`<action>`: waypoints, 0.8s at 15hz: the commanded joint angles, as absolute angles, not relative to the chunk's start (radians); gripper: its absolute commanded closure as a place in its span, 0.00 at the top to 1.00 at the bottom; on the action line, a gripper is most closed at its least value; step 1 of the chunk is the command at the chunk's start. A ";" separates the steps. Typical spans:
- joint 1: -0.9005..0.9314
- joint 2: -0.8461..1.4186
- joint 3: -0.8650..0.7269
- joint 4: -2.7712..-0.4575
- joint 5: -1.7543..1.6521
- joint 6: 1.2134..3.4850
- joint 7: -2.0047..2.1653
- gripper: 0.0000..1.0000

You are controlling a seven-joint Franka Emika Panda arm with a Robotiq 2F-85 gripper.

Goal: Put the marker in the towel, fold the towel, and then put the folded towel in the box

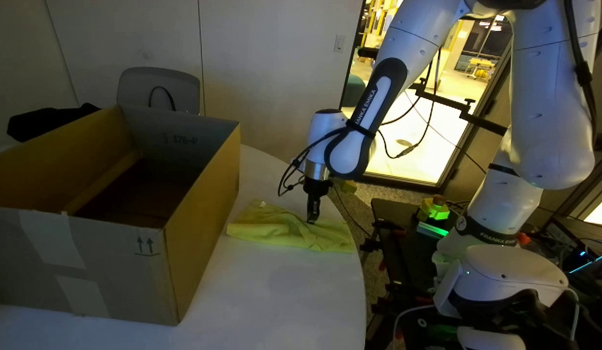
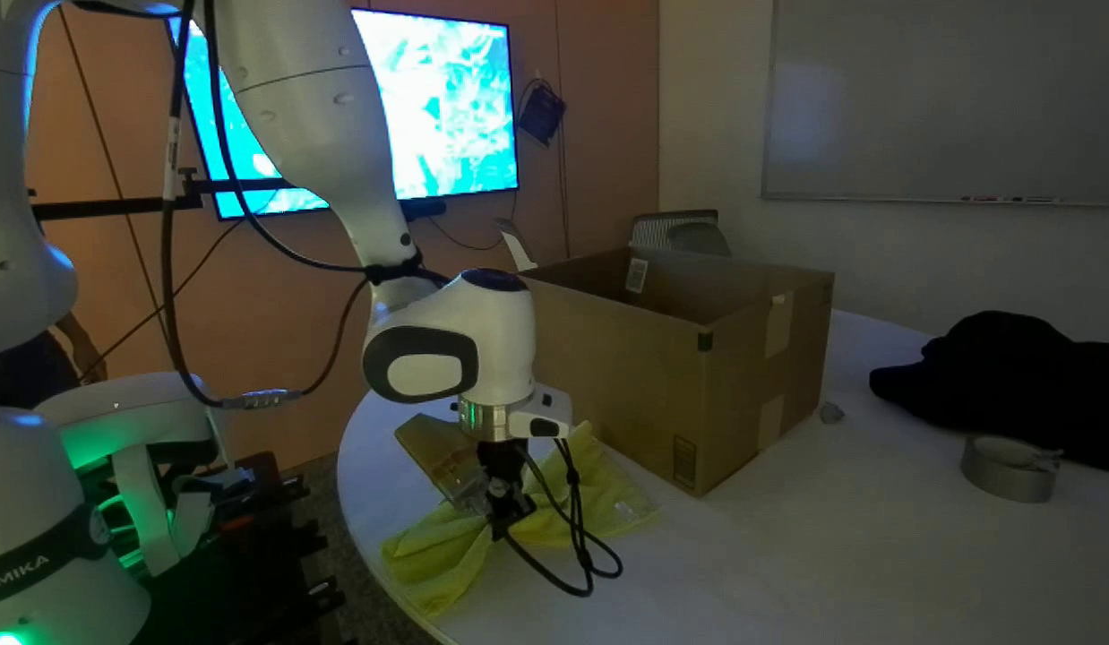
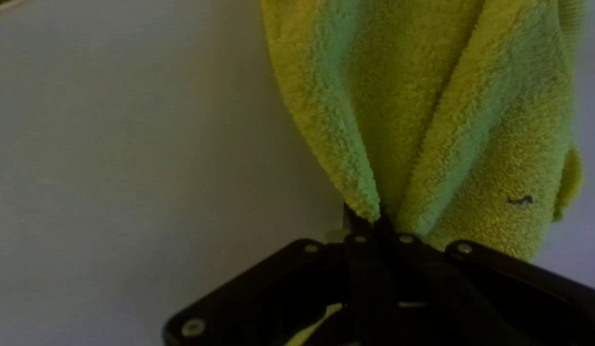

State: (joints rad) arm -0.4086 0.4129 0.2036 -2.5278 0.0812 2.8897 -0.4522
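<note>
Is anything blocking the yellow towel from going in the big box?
Just the side of the box facing the towel. The tool pinches the towel, and probably must lift it over. Nothing else visible blocks it.

Wrist view: towel [image 3: 413, 110] cut off by top edge.

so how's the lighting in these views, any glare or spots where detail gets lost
In an exterior view the doorway is partly washed out and the box is dark inside; in an exterior view the screen glares; in the wrist view the towel is dim but its pile shows, while the end effector is nearly black.
</note>
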 commanded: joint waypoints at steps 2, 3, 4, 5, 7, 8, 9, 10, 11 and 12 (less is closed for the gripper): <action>-0.534 0.341 0.372 -2.544 0.176 2.857 -0.651 0.02; -0.535 0.327 0.389 -2.547 0.190 2.860 -0.679 0.02; -0.535 0.313 0.405 -2.551 0.204 2.867 -0.709 0.02; -0.534 0.300 0.419 -2.551 0.218 2.865 -0.737 0.02; -0.507 0.294 0.432 -2.540 0.240 2.865 -0.782 0.02; -0.469 0.299 0.416 -2.532 0.228 2.867 -0.776 0.02; -0.446 0.305 0.412 -2.522 0.226 2.862 -0.778 0.02; -0.411 0.318 0.399 -2.513 0.209 2.856 -0.768 0.02; -0.360 0.337 0.371 -2.501 0.178 2.849 -0.739 0.02; -0.317 0.352 0.349 -2.490 0.154 2.840 -0.719 0.02</action>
State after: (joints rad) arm -0.4302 0.3258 0.4083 -2.5235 0.1977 2.8698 -0.7451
